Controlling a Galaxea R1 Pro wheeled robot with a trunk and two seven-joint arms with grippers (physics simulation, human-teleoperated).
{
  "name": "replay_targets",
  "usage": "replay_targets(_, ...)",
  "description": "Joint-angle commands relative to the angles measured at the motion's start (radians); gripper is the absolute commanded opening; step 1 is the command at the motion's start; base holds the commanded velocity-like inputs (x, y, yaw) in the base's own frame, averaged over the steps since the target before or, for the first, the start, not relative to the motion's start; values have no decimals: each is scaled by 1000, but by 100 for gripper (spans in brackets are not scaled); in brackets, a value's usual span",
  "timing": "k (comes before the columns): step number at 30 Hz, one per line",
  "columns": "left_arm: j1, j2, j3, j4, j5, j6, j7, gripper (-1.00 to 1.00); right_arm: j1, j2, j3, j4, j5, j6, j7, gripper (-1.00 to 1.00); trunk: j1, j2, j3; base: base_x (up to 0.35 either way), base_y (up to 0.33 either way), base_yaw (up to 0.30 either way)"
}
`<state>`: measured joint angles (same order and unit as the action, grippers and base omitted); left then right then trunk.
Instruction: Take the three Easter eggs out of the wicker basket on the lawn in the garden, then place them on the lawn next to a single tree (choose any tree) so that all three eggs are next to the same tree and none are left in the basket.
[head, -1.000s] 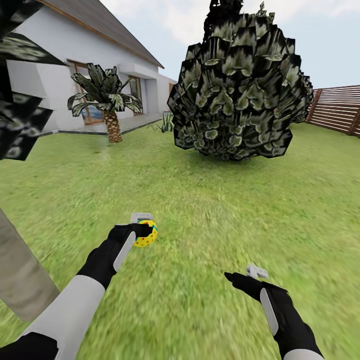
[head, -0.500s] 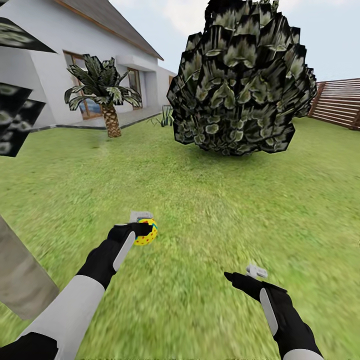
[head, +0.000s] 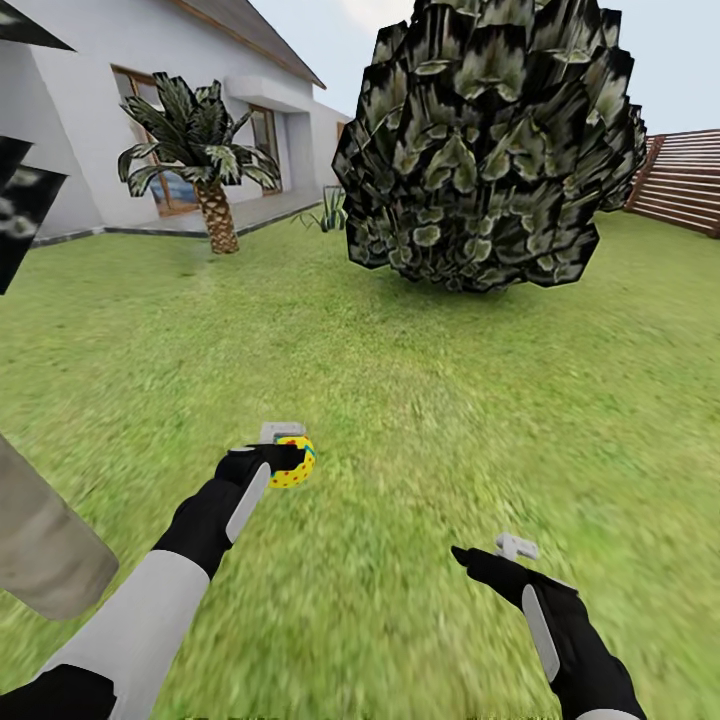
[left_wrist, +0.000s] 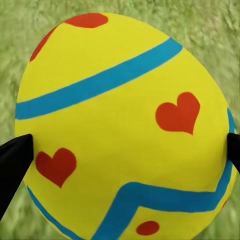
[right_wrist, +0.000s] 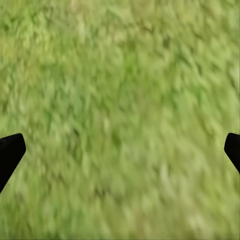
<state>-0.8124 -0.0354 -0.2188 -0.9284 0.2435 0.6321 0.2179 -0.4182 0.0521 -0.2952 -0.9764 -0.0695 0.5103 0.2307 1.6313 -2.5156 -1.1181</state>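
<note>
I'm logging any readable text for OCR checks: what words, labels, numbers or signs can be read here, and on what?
None: no words, numbers or brand marks can be read.
The Easter egg, held in the left gripper, bears only painted decoration: red hearts, red spots, blue bands and a zigzag.
The white house, fence and right gripper carry no readable marks.

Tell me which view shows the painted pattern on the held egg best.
The left wrist view: the egg sits close up between the left gripper's fingertips, showing blue bands, a zigzag and red hearts. In the head view the egg is small in the left gripper, yellow with red dots and a bit of blue band. The right wrist view looks at lawn.
</note>
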Motion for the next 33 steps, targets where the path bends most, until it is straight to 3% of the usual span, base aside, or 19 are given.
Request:
replay_targets(1,-1,1,-2,-1,12,4,9,-100,-1,1,-4,-1,-7,7,2,100,0,-1,-5,0,0,0)
replay_targets(28,-1,2,-2,-3,13,4,7,-100,-1,2,-4,-2,-7,3,5,100,12,-7,-109,0,0,0)
replay_targets(33,-1,2,-3,-3,13,4,7,-100,31,0,-19,-15,-5,2,125,100,15,-8,-129,0,0,0)
